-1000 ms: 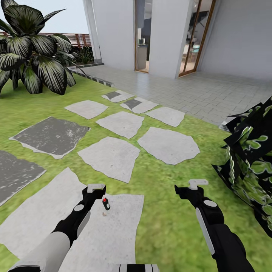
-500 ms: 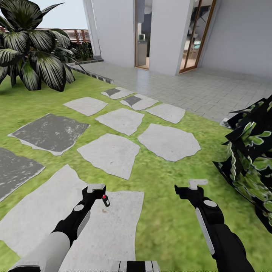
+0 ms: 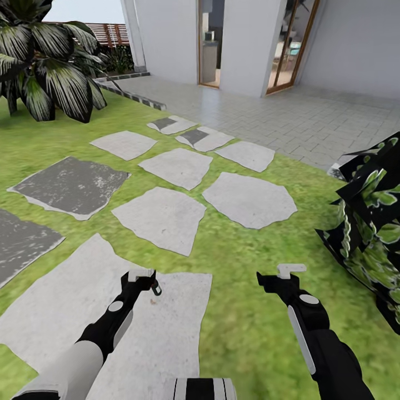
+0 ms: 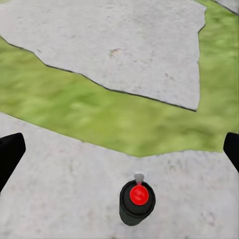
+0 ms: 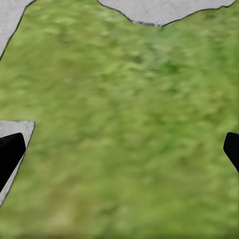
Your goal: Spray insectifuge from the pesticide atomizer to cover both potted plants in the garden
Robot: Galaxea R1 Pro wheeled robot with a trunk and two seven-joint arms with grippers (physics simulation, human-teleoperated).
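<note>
The pesticide atomizer (image 3: 157, 288) is a small dark bottle with a red top, standing upright on a pale stepping stone (image 3: 166, 333). In the head view my left gripper (image 3: 143, 276) is right beside it, almost touching in the picture. In the left wrist view the pesticide atomizer (image 4: 137, 201) stands ahead of my left gripper (image 4: 119, 154), whose black fingers (image 4: 10, 154) are wide apart with nothing between them. My right gripper (image 3: 289, 271) hangs open over the lawn; the right wrist view has my right gripper (image 5: 119, 149) above bare grass. The potted plants are in view, one at the far left and one at the right.
Flat stepping stones (image 3: 247, 200) cross the lawn towards a grey tiled terrace (image 3: 289, 122) and the house doors. A big striped-leaf plant (image 3: 50, 61) stands at the far left. A dark leafy bush (image 3: 372, 222) crowds the right side, close to my right arm.
The whole view has shifted, so the camera moved. The atomizer now sits closer to my left gripper's tip in the picture. Both arms hold the same pose.
</note>
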